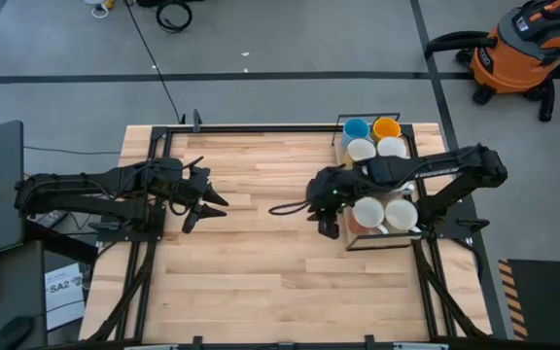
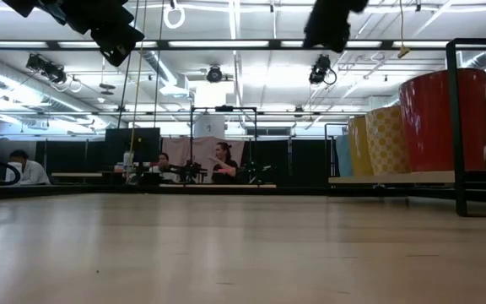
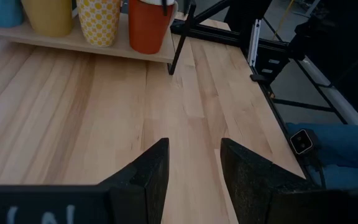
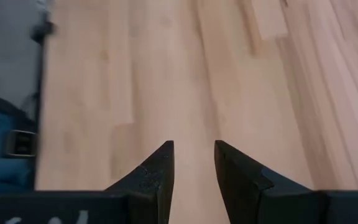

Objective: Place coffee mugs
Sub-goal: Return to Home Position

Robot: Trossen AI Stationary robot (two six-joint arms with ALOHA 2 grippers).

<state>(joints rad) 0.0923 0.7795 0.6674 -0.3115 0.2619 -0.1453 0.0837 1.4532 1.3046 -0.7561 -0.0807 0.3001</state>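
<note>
Several mugs stand upright on a black-framed rack at the table's right side: light blue, orange-yellow, white ones. In the left wrist view the light blue, orange-yellow, yellow dotted and red-orange mugs stand in a row on its wooden shelf. My left gripper hovers open over the table's left part. My right gripper is open above the table's middle, its arm reaching across the rack.
Bare wooden table top lies between the two grippers and toward the near edge. The rack's black posts rise at the right. An orange shop vacuum stands on the floor beyond the far right corner. People sit in the room behind.
</note>
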